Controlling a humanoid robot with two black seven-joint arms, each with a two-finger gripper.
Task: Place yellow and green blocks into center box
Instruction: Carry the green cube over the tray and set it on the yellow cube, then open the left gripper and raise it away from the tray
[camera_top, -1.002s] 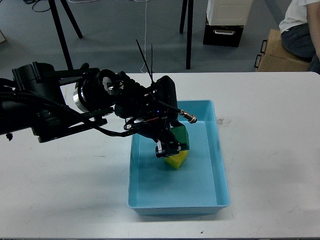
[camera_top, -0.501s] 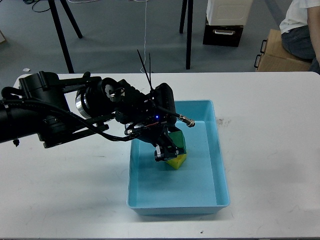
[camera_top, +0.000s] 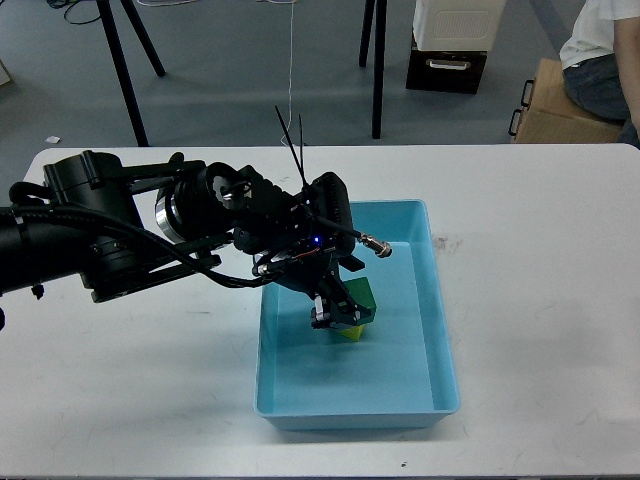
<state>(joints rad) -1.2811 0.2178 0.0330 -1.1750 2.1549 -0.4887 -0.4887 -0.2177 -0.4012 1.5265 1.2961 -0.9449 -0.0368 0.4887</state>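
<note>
Left pincer (camera_top: 338, 312): frame centre, lowered inside box, open at green block.
Green block (camera_top: 359, 298): atop yellow block (camera_top: 350, 331).
Box (camera_top: 440, 330): light blue, mid-worktop (camera_top: 540, 300).
Right pincer: outside the frame.

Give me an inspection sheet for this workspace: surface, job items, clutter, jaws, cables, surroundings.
Surface: white table, faint dark smudges right of the box.
Job's things: blue box at centre; green block and yellow block both inside it, touching, green partly over yellow.
Clutter: nothing seen on the table.
Grippers: left gripper reaches down into the box at the blocks; its jaws are open. Right gripper not in view.
Cables: black wires and zip-tie tails along the left arm.
Surroundings: grey floor, black stand legs, cardboard box, seated person at top right.
</note>
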